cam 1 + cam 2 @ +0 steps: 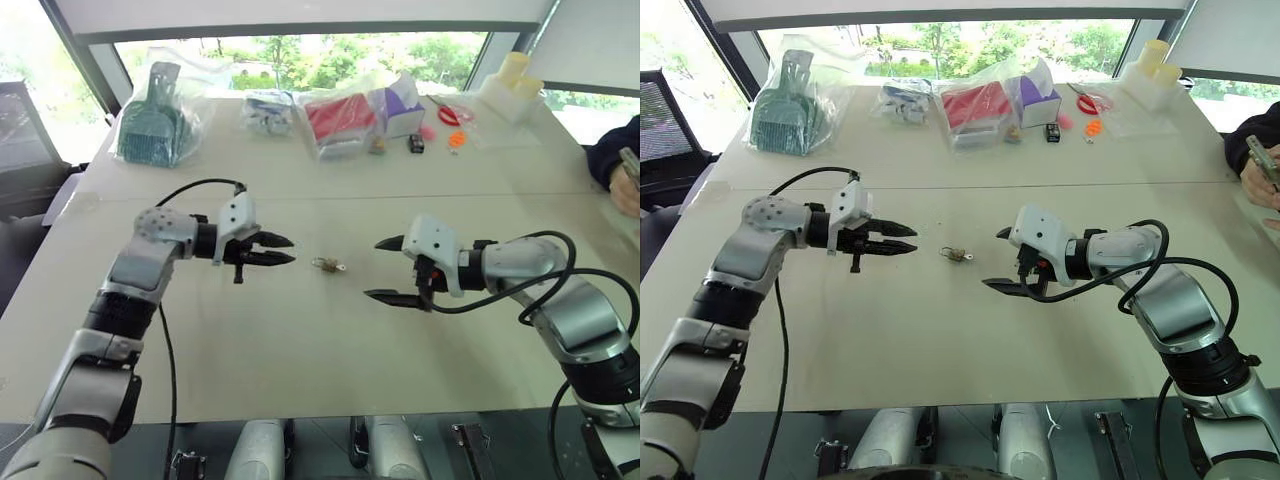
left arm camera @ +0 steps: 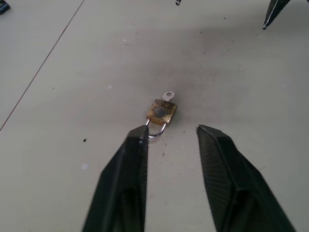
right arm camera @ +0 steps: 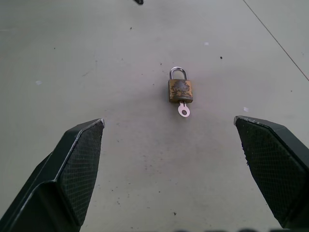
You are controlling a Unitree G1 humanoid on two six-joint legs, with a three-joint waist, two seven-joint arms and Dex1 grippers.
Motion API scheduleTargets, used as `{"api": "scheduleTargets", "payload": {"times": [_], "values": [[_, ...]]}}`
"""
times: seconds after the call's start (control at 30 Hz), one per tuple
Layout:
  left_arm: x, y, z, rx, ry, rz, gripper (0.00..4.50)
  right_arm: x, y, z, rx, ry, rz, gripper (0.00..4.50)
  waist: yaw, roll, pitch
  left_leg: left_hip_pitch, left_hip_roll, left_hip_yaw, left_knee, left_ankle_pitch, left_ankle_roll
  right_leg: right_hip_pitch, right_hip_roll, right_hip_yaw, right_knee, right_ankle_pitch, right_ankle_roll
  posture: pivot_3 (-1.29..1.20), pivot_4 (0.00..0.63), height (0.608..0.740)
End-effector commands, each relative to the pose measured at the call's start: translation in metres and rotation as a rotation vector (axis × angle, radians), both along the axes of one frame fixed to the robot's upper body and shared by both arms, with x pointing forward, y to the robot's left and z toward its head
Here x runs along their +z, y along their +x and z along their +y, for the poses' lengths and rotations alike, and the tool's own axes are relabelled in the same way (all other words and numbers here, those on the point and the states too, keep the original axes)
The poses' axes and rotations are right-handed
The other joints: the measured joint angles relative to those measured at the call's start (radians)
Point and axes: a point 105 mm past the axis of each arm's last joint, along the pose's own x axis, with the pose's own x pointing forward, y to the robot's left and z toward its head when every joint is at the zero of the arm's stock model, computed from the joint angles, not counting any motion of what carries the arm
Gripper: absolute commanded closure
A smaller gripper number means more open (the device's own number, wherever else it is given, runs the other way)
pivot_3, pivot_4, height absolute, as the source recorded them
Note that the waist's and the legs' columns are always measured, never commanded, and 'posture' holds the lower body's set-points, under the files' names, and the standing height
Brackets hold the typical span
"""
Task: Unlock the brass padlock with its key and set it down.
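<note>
The brass padlock (image 3: 180, 90) lies flat on the white table (image 1: 300, 350) between my two grippers. A small silvery key (image 3: 183, 110) sticks out of its bottom. Its thin loop (image 2: 155, 132) points toward my left gripper (image 1: 288, 249), which is open and hangs just short of the lock, holding nothing. One left fingertip (image 2: 140, 133) is close to the loop, but they do not touch. On the other side my right gripper (image 1: 375, 268) stands wide open a little above the table, facing the key end, with nothing between its fingers.
Bagged items line the far side: a teal brush set (image 1: 155, 115), a red pack (image 1: 340, 115), a purple box (image 1: 405, 100) and white bottles (image 1: 510, 80). A person's hand (image 1: 627, 185) shows at the right edge. A seam (image 1: 330, 197) crosses the table.
</note>
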Motion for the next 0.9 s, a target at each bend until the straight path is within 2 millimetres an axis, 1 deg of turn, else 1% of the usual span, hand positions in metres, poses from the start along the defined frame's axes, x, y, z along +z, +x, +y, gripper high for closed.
{"api": "scheduleTargets", "payload": {"times": [0.03,0.1,0.13,0.17,0.27,0.4,0.5,0.6,0.7,0.73,0.77,0.83,0.9], "values": [[-0.006,0.007,-0.012,-0.079,0.045,-0.027,1.47,0.011,-0.001,0.004,0.003,0.015,-0.053,0.0,0.0,0.0,0.0,0.0,0.0,0.0,0.0,0.0,0.0,0.0,0.0,0.0,0.0,0.0,0.0,0.0,0.15,0.74],[-0.01,0.011,-0.02,-0.108,0.052,-0.024,0.71,0.011,-0.002,0.003,-0.01,0.019,-0.054,0.0,0.0,-0.001,0.0,0.0,0.0,0.0,0.0,0.0,0.0,0.0,0.0,0.0,0.0,0.0,0.0,0.0,0.15,0.74],[-0.013,0.014,-0.026,-0.121,0.058,-0.027,0.22,0.01,-0.003,0.003,-0.019,0.019,-0.056,0.0,0.0,-0.001,0.0,0.0,0.0,0.0,0.0,0.0,0.0,0.0,0.0,0.0,0.0,0.0,0.0,0.0,0.15,0.74],[-0.016,0.017,-0.031,-0.129,0.066,-0.032,0.02,0.01,-0.005,0.002,-0.028,0.02,-0.056,0.0,0.003,-0.001,0.0,0.0,0.0,0.0,0.0,0.0,0.0,0.0,0.0,0.0,0.0,0.0,0.0,0.0,0.15,0.74],[-0.023,0.023,-0.044,-0.143,0.079,-0.035,0.02,0.009,-0.009,0.001,-0.055,0.024,-0.056,0.0,0.003,-0.001,0.0,0.0,0.0,0.0,0.001,0.0,0.0,0.0,0.0,-0.001,0.0,0.0,0.001,0.0,0.15,0.74],[-0.032,0.026,-0.056,-0.156,0.097,-0.011,0.02,0.007,-0.015,0.0,-0.09,0.029,-0.059,0.0,-0.001,-0.001,0.0,-0.001,0.0,0.0,0.001,-0.001,0.001,0.0,0.0,-0.001,0.0,0.001,0.001,0.0,0.15,0.74],[-0.04,0.028,-0.059,-0.149,0.129,-0.015,0.02,0.007,-0.018,-0.001,-0.113,0.03,-0.06,0.0,-0.001,-0.001,0.0,0.0,0.0,-0.001,0.001,-0.001,0.002,0.0,0.0,-0.001,0.0,0.001,0.001,0.0,0.15,0.74],[-0.046,0.03,-0.058,-0.135,0.16,-0.022,0.02,0.007,-0.02,-0.002,-0.127,0.033,-0.061,0.0,0.0,-0.001,0.0,0.0,0.0,-0.001,0.001,-0.001,0.002,0.0,0.0,-0.001,0.0,0.001,0.001,0.0,0.15,0.74],[-0.049,0.031,-0.055,-0.122,0.181,-0.025,0.87,0.007,-0.022,-0.002,-0.138,0.035,-0.066,0.0,0.0,-0.002,0.0,0.0,0.001,-0.001,0.001,-0.001,0.002,0.0,0.0,-0.001,0.0,0.001,0.001,0.0,0.15,0.74],[-0.049,0.032,-0.054,-0.119,0.184,-0.025,1.26,0.008,-0.022,-0.002,-0.141,0.034,-0.068,0.0,0.0,-0.002,0.0,0.0,0.001,-0.001,0.001,-0.001,0.002,0.0,0.0,-0.001,0.0,0.001,0.001,0.0,0.15,0.74],[-0.05,0.032,-0.053,-0.115,0.188,-0.024,1.72,0.008,-0.021,-0.002,-0.143,0.034,-0.07,0.0,0.0,-0.002,0.0,0.0,0.002,-0.001,0.001,-0.001,0.002,0.001,0.0,-0.001,0.001,0.001,0.001,0.0,0.15,0.74],[-0.051,0.032,-0.052,-0.109,0.194,-0.022,2.8,0.008,-0.02,-0.002,-0.143,0.033,-0.073,0.0,0.0,-0.002,-0.001,0.001,0.002,-0.001,0.001,-0.001,0.002,0.001,0.0,-0.001,0.001,0.001,0.001,0.0,0.15,0.74],[-0.053,0.033,-0.05,-0.104,0.201,-0.02,3.55,0.009,-0.019,-0.001,-0.139,0.033,-0.076,0.0,0.0,-0.002,-0.001,0.001,0.002,-0.002,0.001,-0.001,0.002,0.002,0.0,-0.001,0.001,0.001,0.001,0.0,0.15,0.74]]}}
